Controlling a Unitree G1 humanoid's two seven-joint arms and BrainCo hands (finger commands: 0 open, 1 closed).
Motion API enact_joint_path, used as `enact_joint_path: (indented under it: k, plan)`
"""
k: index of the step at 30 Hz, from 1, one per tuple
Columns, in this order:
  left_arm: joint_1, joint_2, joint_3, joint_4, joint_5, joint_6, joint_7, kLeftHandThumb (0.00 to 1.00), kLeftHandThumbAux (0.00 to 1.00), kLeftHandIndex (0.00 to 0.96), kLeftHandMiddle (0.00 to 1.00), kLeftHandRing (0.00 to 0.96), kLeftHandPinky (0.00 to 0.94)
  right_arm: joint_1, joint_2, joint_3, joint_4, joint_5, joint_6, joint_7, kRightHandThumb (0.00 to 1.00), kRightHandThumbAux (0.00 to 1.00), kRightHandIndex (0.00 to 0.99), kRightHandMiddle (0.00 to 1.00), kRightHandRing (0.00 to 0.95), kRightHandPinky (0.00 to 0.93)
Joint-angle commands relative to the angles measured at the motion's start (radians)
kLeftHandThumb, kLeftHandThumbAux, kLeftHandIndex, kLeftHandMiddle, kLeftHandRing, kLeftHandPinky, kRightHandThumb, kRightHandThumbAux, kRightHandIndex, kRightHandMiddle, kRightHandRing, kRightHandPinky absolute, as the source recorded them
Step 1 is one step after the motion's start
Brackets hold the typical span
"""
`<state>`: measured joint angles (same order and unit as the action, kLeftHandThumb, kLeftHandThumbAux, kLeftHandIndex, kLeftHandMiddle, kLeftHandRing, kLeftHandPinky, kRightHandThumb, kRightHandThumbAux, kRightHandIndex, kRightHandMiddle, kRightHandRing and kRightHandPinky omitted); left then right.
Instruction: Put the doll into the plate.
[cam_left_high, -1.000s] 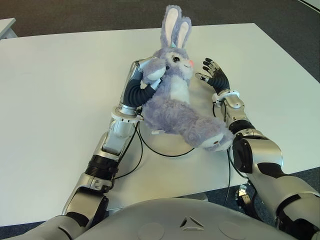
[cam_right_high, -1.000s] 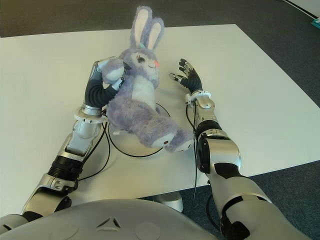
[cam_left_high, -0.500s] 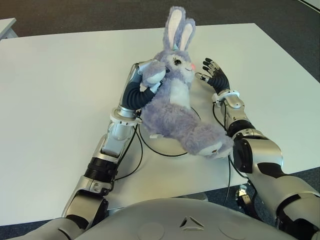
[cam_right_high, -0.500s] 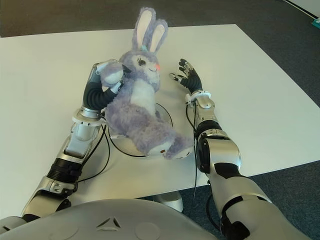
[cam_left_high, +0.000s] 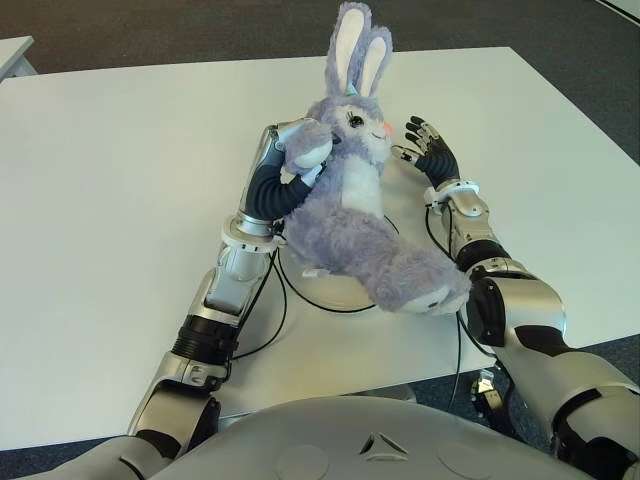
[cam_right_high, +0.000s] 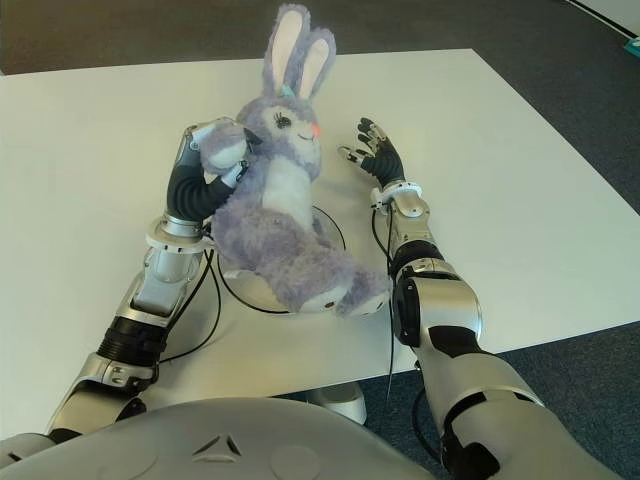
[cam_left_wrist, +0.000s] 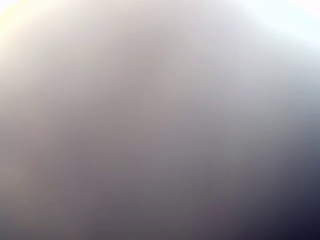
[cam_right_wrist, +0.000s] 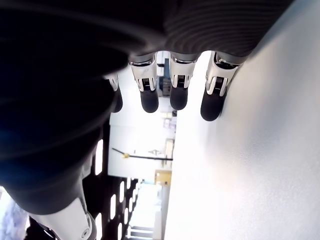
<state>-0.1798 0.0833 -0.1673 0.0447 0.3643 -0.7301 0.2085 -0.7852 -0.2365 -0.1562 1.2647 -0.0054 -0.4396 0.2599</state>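
Since 1 s ago the doll has been held at about the same height & its ears tipped more upright; its feet are seen at the near rim of the plate, body slanted over it, w/ the plate's dark rim mostly hidden beneath. Its arm is gripped by the left hand, fingers curled round it, above the white desk. Farther right, the right hand is held beside the doll's head, fingers spread & holding nothing.
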Motion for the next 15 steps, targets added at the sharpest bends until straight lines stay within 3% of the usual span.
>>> enact_joint_path:
  k: [1, 15]
  plan:
    - [0.026, -0.006, 0.001, -0.015, -0.018, 0.029, -0.022, 0.744, 0.694, 0.443, 0.81, 0.825, 0.832, 0.12, 0.032, 0.011, 0.074, -0.019, 0.085, 0.016, 0.197, 0.755, 0.015, 0.035, 0.029, 0.043]
    - [0.022, -0.015, 0.005, -0.022, -0.006, 0.056, -0.012, 0.742, 0.694, 0.443, 0.821, 0.833, 0.827, 0.122, 0.031, 0.011, 0.073, -0.018, 0.084, 0.021, 0.213, 0.756, 0.017, 0.04, 0.034, 0.052]
